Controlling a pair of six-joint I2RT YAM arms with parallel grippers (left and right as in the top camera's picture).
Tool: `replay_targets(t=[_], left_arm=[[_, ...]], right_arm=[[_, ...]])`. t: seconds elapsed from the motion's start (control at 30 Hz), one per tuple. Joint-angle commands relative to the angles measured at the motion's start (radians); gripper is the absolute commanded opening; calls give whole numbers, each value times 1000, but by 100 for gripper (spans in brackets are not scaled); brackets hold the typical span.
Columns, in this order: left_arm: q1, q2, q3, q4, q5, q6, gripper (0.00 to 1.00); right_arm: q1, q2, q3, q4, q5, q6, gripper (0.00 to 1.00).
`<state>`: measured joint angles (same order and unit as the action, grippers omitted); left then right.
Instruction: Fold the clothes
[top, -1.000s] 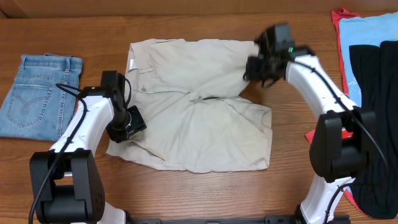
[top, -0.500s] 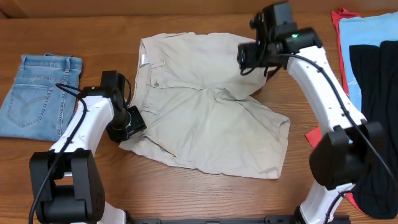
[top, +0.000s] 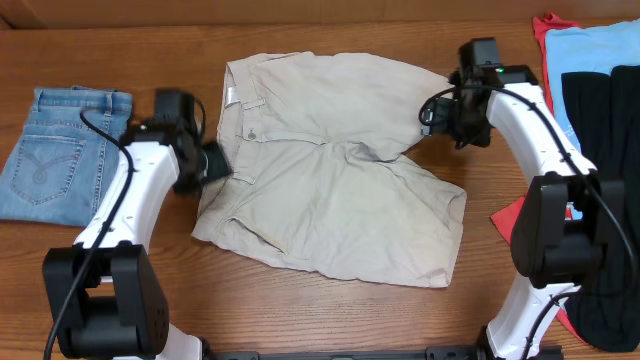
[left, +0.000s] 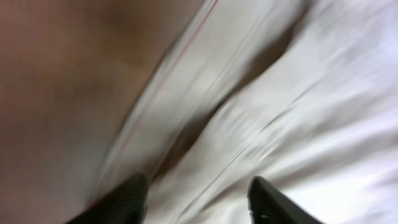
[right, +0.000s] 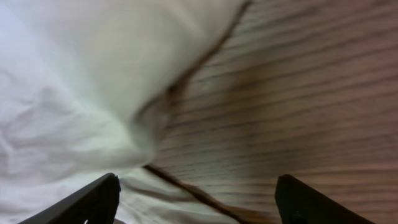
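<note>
Right gripper (right: 199, 186) first: jaws spread wide, nothing between them, hovering over bare wood just off the cloth's edge. Left gripper (left: 199, 198): its wrist view is badly smeared, but the two fingers stand apart with pale cloth beneath them and nothing visibly pinched, so I call it released too. From overhead it sits at the waistband side of the garment.

Between the two arms lie the large light beige cotton shorts (top: 330, 190), spread across the middle of the brown wooden table (top: 320, 325), waistband towards the left arm, legs running towards the right. They are opened out but rumpled, with a dark crease near the crotch and a wavy lower hem. No fold shows in them, so this looks like the laying-out step, with the folding itself ahead.

Further out, the denim-blue jeans (top: 60, 150) rest flat at the far left, seemingly dealt with. At the far right the red (top: 548, 30), light-blue (top: 585, 50) and black (top: 600, 180) garments overlap in a heap, waiting their turn.
</note>
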<state>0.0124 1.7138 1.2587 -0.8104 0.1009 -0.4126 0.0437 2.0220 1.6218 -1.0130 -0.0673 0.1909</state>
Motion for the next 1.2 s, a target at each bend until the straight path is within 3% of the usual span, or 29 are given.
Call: replay_targets(t=[0.0, 0.13, 0.8, 1.0, 1.17], left_arm=[[-7, 2, 106, 83, -7, 85, 78], [-5, 15, 145, 222, 1, 129, 88], [-10, 392, 225, 296, 320, 124, 83], [-33, 461, 225, 302, 391, 121, 75], [-46, 470, 225, 301, 392, 119, 51]], right_arm=[[-32, -10, 1, 4, -65, 18, 89], [-39, -10, 1, -18, -108, 11, 89], [-39, -10, 1, -29, -129, 24, 91], [-39, -10, 1, -29, -129, 23, 91], [-39, -10, 1, -27, -129, 23, 90]])
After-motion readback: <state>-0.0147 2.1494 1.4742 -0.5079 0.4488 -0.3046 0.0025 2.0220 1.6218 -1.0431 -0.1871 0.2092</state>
